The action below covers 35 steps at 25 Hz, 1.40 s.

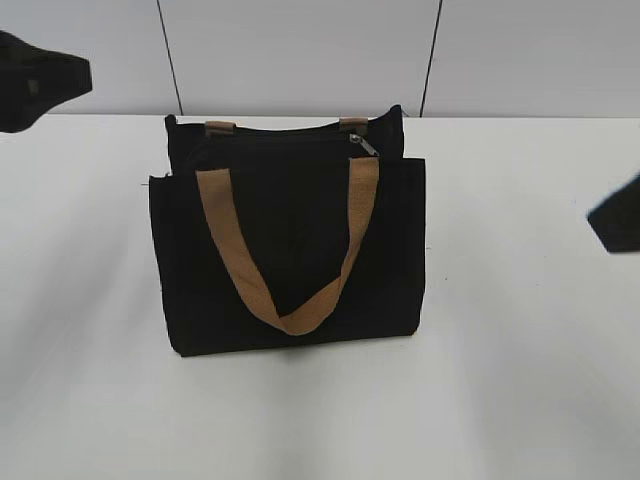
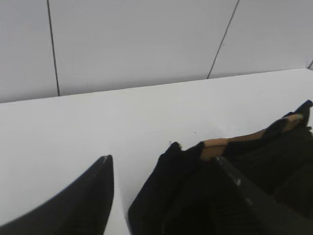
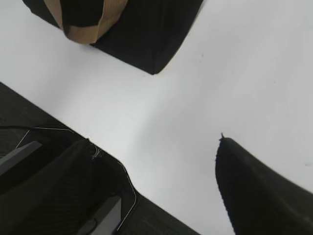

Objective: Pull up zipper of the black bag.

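Two grippers apart, black bag untouched on tabletop

White tabletop (image 1: 520, 380) carries everything, white panelled wall (image 1: 300, 50) behind it. Black bag (image 1: 290, 250) sits mid-tabletop in the exterior view, front pocket panel facing the camera, top edge toward the wall. One tan strap handle (image 1: 285, 300) hangs down the front in a U. Two short brown strap ends show at the top edge, left one (image 1: 218, 127) and right one (image 1: 353, 123). Zipper (image 1: 290, 133) runs along the top edge between them; small silver pull tab (image 1: 365, 145) sits at the right end, tilted down over the front.

Left gripper (image 2: 166, 196): fingers spread, clamped on nothing. Left wrist view shows one finger (image 2: 83, 205) over bare tabletop and the other (image 2: 254, 205) in front of the bag's upper corner; cannot tell if it touches the fabric. In the exterior view this arm is only a dark blur at the upper left, apart from the bag.

Right gripper (image 3: 156, 191): fingers spread, nothing between them but bare tabletop. Bag's lower corner (image 3: 156, 54) and the strap loop lie well beyond the fingertips (image 3: 230, 152), no contact.
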Motion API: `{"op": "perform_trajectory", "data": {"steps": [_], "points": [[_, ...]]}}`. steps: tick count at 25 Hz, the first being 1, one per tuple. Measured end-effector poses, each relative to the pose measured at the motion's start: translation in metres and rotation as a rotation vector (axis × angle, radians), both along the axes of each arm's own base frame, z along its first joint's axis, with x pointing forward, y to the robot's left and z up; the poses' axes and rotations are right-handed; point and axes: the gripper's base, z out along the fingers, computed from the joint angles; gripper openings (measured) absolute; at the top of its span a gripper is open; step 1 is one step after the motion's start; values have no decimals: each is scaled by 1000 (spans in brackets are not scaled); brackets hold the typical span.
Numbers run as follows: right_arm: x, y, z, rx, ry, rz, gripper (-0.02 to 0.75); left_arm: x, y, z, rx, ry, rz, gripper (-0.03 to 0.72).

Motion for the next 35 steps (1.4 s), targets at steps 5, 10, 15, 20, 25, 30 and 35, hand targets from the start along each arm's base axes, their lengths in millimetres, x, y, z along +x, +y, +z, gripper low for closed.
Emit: {"op": "perform_trajectory", "data": {"steps": [5, 10, 15, 20, 25, 30, 35], "points": [[-45, -27, -17, 29, -26, -16, 596, -12, -25, -6, 63, -42, 22, 430], [-78, -48, -30, 59, -70, -21, 596, -11, -31, -34, 221, -6, 56, 426], [-92, -56, -48, 64, -50, -44, 596, -13, -21, -62, 441, 179, 129, 450], [-94, -57, -52, 60, -38, -49, 596, -32, -14, -55, 543, 325, 89, 493], [-96, -59, -54, 36, -16, -47, 596, -70, -1, -23, 474, 380, -3, 498], [-97, -61, -57, 6, -24, -36, 594, -130, 32, 5, 366, 379, -63, 499], [-108, -69, -75, -6, -23, -26, 594, -184, 64, 14, 267, 295, -110, 499]]}}
